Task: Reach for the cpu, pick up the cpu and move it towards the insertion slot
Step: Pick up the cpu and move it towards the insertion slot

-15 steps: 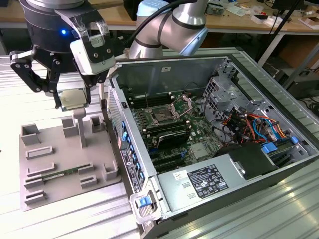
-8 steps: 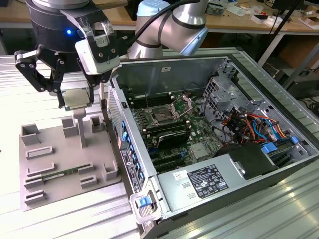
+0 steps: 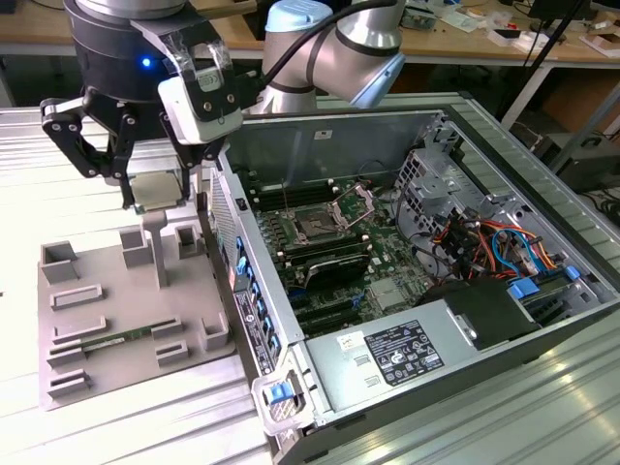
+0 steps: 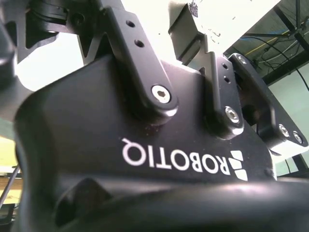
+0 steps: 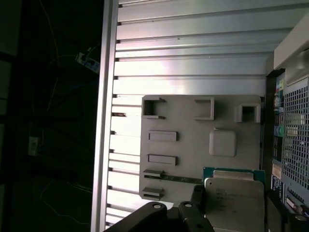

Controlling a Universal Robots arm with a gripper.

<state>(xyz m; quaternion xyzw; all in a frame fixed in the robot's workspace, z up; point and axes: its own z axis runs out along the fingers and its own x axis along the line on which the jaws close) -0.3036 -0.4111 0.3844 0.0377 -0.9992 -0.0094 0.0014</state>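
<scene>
The cpu, a thin whitish-silver square, is clamped between the fingers of my gripper, which is shut on it. It hangs just above the fixture's grey pedestal. In the first wrist view the cpu sits off to one side of the bare pedestal top, with a black finger against its edge. The insertion slot, a dark square socket with its metal bracket raised, lies inside the open computer case toward the exterior view's right.
The grey fixture plate carries several raised holders and a green memory stick. The case's upright side wall stands between the fixture and the motherboard. Cables and drive cages crowd the case's far side.
</scene>
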